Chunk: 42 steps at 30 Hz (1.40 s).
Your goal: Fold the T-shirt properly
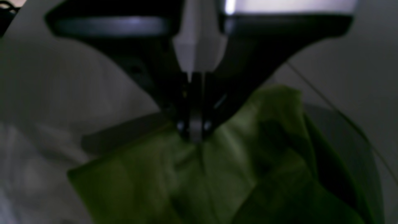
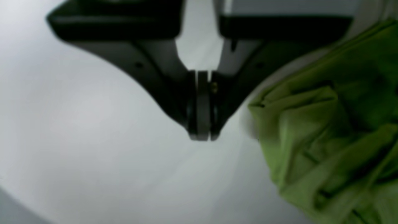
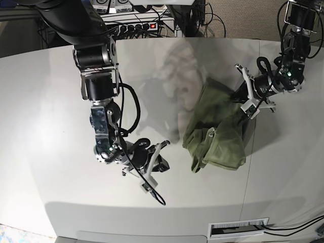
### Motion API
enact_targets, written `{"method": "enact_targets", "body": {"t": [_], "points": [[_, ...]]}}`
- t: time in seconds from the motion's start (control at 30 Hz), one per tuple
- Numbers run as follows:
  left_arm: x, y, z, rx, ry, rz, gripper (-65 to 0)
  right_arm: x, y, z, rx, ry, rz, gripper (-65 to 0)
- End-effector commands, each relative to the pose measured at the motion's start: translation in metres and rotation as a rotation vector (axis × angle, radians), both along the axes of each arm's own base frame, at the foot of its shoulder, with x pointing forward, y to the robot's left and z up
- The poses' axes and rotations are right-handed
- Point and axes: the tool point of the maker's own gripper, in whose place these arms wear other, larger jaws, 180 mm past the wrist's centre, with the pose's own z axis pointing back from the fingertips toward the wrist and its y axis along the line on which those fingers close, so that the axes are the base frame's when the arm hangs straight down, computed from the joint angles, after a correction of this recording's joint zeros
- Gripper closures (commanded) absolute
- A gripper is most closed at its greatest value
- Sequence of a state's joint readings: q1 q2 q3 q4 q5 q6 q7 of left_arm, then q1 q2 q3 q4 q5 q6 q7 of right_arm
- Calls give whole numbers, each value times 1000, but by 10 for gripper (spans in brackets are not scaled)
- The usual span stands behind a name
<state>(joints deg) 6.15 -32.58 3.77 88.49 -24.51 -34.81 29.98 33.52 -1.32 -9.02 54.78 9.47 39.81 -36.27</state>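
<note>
The olive-green T-shirt lies crumpled on the right half of the white table. One edge of it is pulled up toward my left gripper. In the left wrist view that gripper is shut on a pinch of the T-shirt, and the cloth hangs in folds below the tips. My right gripper hovers low over bare table just left of the shirt. In its wrist view the right gripper is shut with nothing in it, and the T-shirt bunches a short way to its right without touching it.
A power strip and cables lie beyond the table's far edge. A white slot plate sits at the front edge. The right arm's cable loops over the table near the front.
</note>
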Motion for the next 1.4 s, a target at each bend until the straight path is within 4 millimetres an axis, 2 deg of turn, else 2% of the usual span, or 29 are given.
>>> {"method": "enact_targets", "body": {"t": [0.0, 0.13, 0.2, 0.27, 0.57, 0.7, 0.87, 1.0, 1.23, 1.37], "points": [[-14, 16, -15, 96, 70, -16, 0, 21, 16, 41, 74, -95, 8, 0], [-15, 12, -14, 71, 76, -15, 0, 29, 40, 58, 120, -113, 31, 0], [-17, 11, -14, 69, 79, -30, 0, 28, 52, 60, 129, -109, 46, 0], [-18, 9, -13, 55, 85, -30, 0, 25, 63, 55, 115, -99, 62, 0], [-20, 3, -11, 24, 92, -47, 0, 10, 72, 28, 139, 25, 80, 0], [-20, 3, -10, 23, 91, -47, 0, -9, 90, 19, 125, 85, 152, 0], [-17, 3, -9, 27, 68, -48, 0, -46, 116, 0, 39, 176, 297, 0], [-16, 7, -11, 56, 61, -51, 0, -71, 128, -3, 36, 273, 373, 0], [-16, 8, -12, 63, 62, -48, 0, -109, 136, 23, 61, 412, 526, 0], [-17, 16, -17, 127, 58, -61, 0, -115, 138, 40, 60, 391, 579, 0]]}}
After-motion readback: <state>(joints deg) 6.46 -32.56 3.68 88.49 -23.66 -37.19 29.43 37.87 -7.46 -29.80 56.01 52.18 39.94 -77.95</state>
